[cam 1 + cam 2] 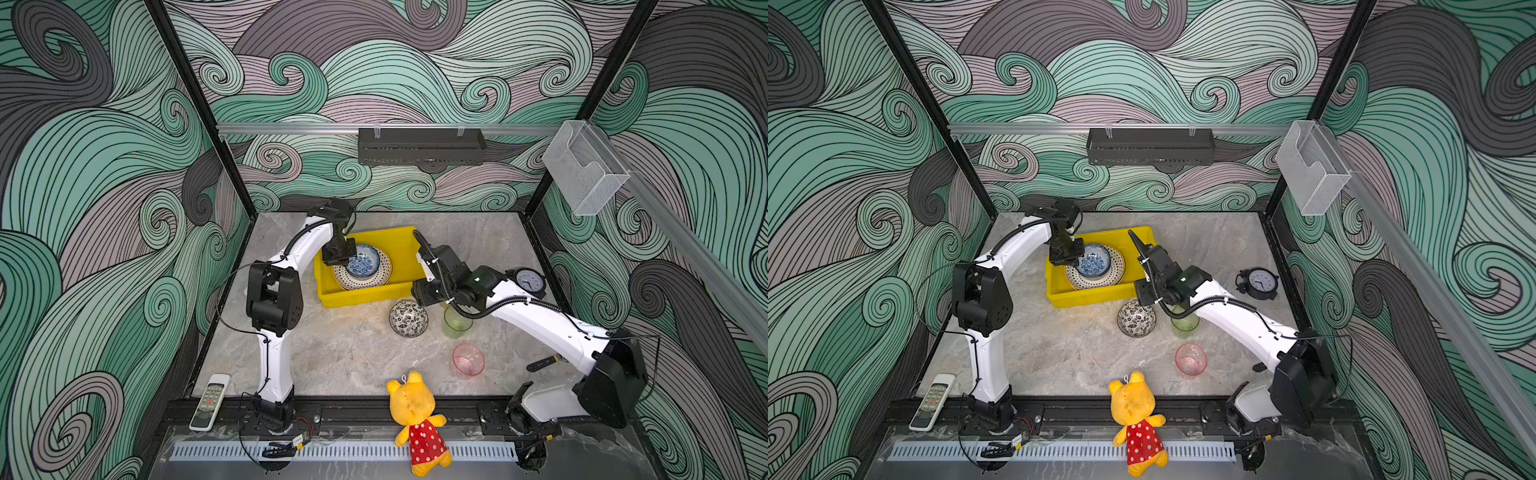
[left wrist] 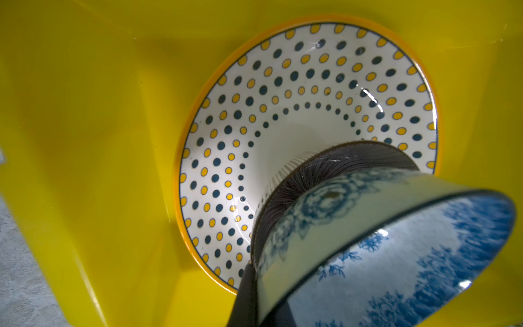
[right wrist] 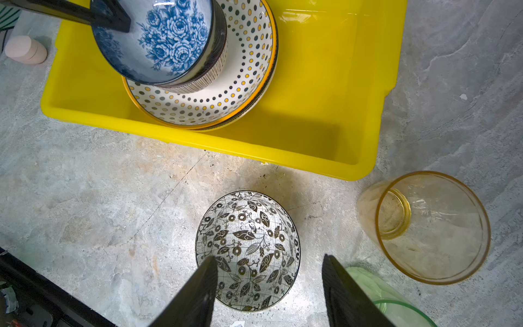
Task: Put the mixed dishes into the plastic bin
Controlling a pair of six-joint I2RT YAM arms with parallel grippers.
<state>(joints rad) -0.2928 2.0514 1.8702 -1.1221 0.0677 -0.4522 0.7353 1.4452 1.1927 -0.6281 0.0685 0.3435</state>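
The yellow plastic bin point(image 1: 361, 297) point(image 1: 1088, 296) holds a stack of plates topped by a dotted-rim plate point(image 2: 254, 113) point(image 3: 226, 93). A purple-striped bowl point(image 2: 325, 170) sits on it. My left gripper point(image 2: 263, 288) point(image 1: 343, 257) is shut on the rim of the blue floral bowl point(image 1: 363, 262) point(image 3: 167, 42), tilted in the striped bowl. My right gripper point(image 3: 268, 259) stands open above the black-white leafy bowl point(image 1: 408, 318) point(image 3: 249, 226) on the table before the bin. An amber cup point(image 3: 424, 226), a green cup point(image 1: 457, 322) and a pink cup point(image 1: 468, 360) stand to the right.
A yellow plush bear point(image 1: 415, 415) lies at the front edge, a remote point(image 1: 210, 401) at front left, a clock point(image 1: 530, 281) behind the right arm. A black rack point(image 1: 422, 146) and a clear box point(image 1: 584, 170) hang on the walls.
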